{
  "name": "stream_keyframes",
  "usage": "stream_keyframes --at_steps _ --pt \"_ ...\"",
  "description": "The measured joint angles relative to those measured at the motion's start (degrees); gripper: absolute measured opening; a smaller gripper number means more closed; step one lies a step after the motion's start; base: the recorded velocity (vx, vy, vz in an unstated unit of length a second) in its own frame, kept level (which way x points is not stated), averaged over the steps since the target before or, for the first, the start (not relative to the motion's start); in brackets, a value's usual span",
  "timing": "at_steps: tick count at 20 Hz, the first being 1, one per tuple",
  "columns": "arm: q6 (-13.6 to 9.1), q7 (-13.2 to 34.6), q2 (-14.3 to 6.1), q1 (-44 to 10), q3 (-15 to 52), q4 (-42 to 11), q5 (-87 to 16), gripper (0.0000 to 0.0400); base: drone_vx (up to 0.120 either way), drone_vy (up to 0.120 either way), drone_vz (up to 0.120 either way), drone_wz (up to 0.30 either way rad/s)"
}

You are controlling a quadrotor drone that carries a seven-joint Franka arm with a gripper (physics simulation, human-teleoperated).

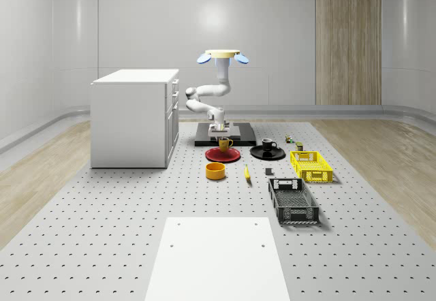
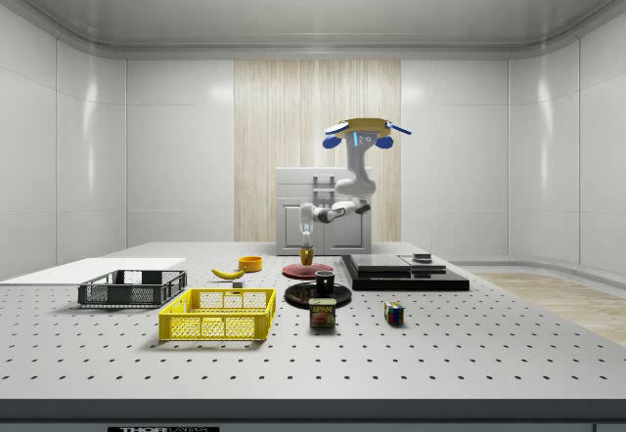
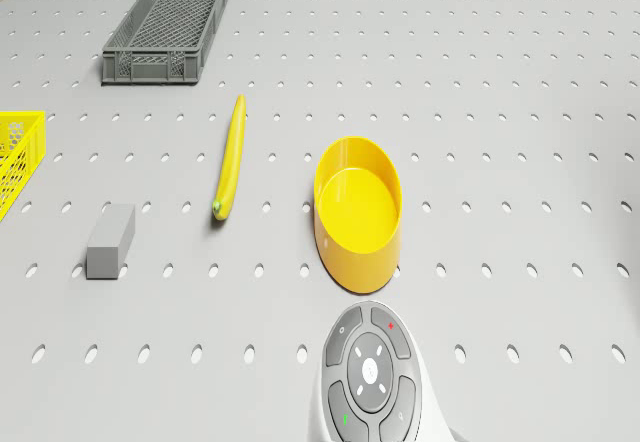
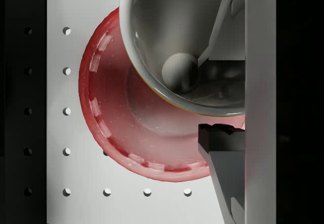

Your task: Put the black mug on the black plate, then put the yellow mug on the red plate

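SPAM-labelled can [image 2: 323, 314] sits nearest; hovering drone [image 1: 222, 56] has its tool [image 1: 222, 136] gripping the yellow mug [image 1: 225, 144] above the red plate [image 1: 222, 155].

A white cabinet [image 1: 135, 117] is set at the whole-scene view's left of the perforated table [image 1: 102, 233]. To its right, toward the near edge, a yellow bowl [image 1: 216, 171], a banana [image 1: 246, 173], a small grey block [image 1: 268, 171], a yellow crate [image 1: 311, 166] and a grey crate [image 1: 293, 201] are laid out. Beyond the yellow crate, a Spam can [image 2: 323, 313] and a Rubik's cube [image 2: 393, 314] are seen, with a black platform [image 2: 403, 272] behind them.
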Motion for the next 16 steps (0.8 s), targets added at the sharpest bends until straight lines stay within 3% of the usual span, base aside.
stream_keyframes --at_steps 3,4,6,9,12,16 --pt "0.5 -0.5 0.1 0.2 -0.7 0.7 -0.7 0.011 0.0 0.0 0.0 0.0" --pt "0.6 -0.6 0.2 0.2 -0.9 0.8 -0.8 0.0133 0.0 0.0 0.0 0.0" --pt "0.7 -0.8 0.3 0.3 -1.1 1.0 -1.0 0.0238 0.0 0.0 0.0 0.0" --pt "0.3 -1.0 0.3 0.7 -0.6 0.6 -0.6 0.0323 0.0 0.0 0.0 0.0" --pt "-0.6 -1.1 0.1 1.3 0.8 -0.5 0.6 0.0364 0.0 0.0 0.0 0.0" --pt "-1.7 -1.1 -0.1 1.9 2.5 -1.7 2.2 0.0387 0.0 0.0 0.0 0.0"
